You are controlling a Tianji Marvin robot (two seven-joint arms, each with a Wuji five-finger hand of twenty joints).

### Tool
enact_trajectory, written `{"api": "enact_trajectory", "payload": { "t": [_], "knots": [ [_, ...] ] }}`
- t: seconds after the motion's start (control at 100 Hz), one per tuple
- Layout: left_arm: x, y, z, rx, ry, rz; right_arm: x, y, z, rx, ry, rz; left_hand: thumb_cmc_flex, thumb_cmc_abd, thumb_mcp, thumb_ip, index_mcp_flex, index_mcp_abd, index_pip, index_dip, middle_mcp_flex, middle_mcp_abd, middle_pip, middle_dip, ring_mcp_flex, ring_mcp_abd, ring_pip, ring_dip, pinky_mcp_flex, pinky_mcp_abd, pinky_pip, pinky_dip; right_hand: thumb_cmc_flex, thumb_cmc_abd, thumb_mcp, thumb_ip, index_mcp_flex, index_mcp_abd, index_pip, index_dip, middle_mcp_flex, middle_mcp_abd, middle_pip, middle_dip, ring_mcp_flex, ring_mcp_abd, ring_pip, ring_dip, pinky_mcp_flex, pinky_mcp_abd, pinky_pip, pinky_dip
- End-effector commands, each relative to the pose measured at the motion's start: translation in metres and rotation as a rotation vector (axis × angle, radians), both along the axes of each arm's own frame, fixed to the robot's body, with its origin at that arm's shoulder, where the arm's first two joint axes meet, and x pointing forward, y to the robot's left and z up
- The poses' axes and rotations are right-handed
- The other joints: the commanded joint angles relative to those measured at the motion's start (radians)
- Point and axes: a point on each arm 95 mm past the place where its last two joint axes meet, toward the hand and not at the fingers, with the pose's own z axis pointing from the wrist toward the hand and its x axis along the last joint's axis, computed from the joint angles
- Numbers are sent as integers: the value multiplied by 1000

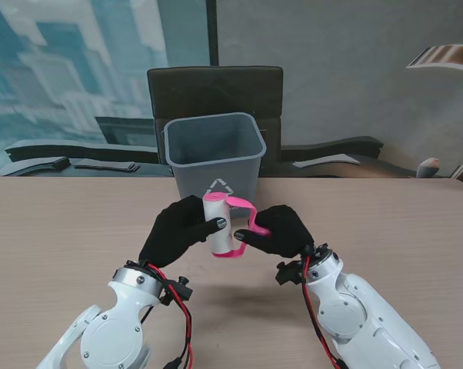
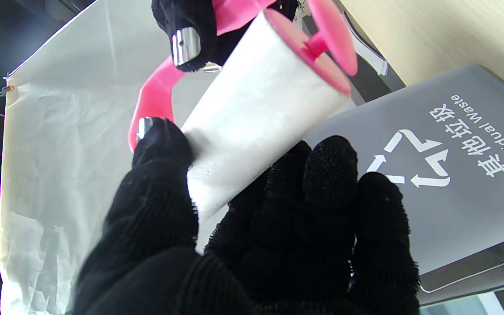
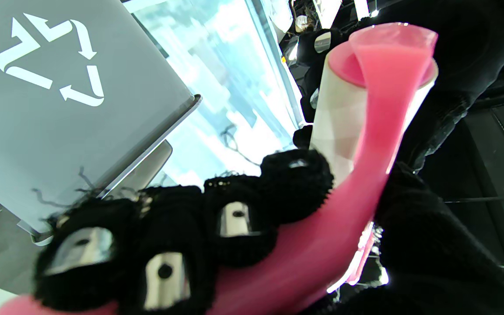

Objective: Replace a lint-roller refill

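The left hand [image 1: 181, 231] wraps the white refill roll [image 1: 218, 223], held upright above the table's middle, near the grey bin [image 1: 214, 154]. The right hand [image 1: 281, 231], just beside it, grips the pink handle [image 1: 247, 219]. The roll probably slides off along its vertical axis.

Two hands are in view, the left hand [image 1: 179, 229] and the right hand [image 1: 281, 229], both in black gloves. Between them is one lint roller: one white paper roll [image 1: 218, 223] on one pink handle [image 1: 247, 219]. Just beyond the hands stands one grey bin [image 1: 214, 154] on the one counter [image 1: 54, 238]. Behind the bin there is one dark chair [image 1: 214, 91].
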Motion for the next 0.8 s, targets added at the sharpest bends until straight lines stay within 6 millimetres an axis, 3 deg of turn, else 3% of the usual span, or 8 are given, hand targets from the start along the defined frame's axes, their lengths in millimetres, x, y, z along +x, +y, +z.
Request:
{"api": "enact_trajectory", "payload": {
  "t": [0.0, 0.19, 0.42, 0.48, 0.63, 0.79],
  "knots": [
    [-1, -3, -5, 13, 23, -21, -1, 2, 2, 1, -1, 4, 291, 116, 168, 111, 32, -176, 118, 41, 22, -82, 118, 70, 5, 2, 47, 21, -5, -74, 0, -7, 25, 54, 10, 12, 72, 31, 23, -7, 51, 9, 276, 68, -34, -466, 278, 141, 83, -284, 224, 60],
    [0, -3, -6, 18, 28, -29, -1, 1, 2, 5, 1, 1, 290, 117, 169, 111, 33, -176, 118, 41, 22, -81, 116, 72, 4, 3, 46, 22, -6, -74, 0, -7, 20, 90, -8, 12, 71, 33, 20, -10, 52, 15, 276, 67, -34, -460, 280, 142, 83, -281, 228, 61],
    [-1, -7, -8, 18, 4, -57, 1, 2, 2, 32, 1, -17, 289, 118, 169, 111, 31, -178, 117, 40, 21, -83, 114, 73, 3, 4, 45, 23, -6, -73, -1, -7, 8, 238, -76, 57, 73, 67, 3, -33, 52, 15, 297, 69, -35, -462, 283, 151, 86, -279, 250, 68],
    [-1, -7, -8, 19, -1, -59, 1, 3, 3, 41, 0, -16, 289, 117, 169, 110, 31, -177, 117, 41, 21, -82, 113, 74, 2, 4, 44, 23, -6, -72, -1, -7, -13, 278, -87, 116, 73, 78, 2, -46, 51, 23, 295, 63, -35, -449, 285, 155, 86, -276, 253, 67],
    [-1, -8, -9, 20, -8, -64, 0, 4, 3, 54, 14, -9, 290, 118, 169, 110, 31, -176, 117, 41, 20, -82, 112, 74, 1, 4, 42, 23, -7, -74, -1, -7, -29, 403, -157, 173, 71, 113, -37, -74, 53, 75, 257, 34, -39, -339, 305, 135, 83, -245, 250, 62],
    [-1, -10, -10, 25, -19, -74, -1, 6, 1, 46, 39, 16, 290, 118, 168, 110, 32, -176, 117, 41, 21, -83, 112, 75, 1, 4, 42, 23, -7, -74, -2, -7, -31, 459, -129, 269, 67, 137, -88, -95, 54, 109, 221, 10, -43, -257, 315, 99, 79, -206, 239, 54]
  ]
}}
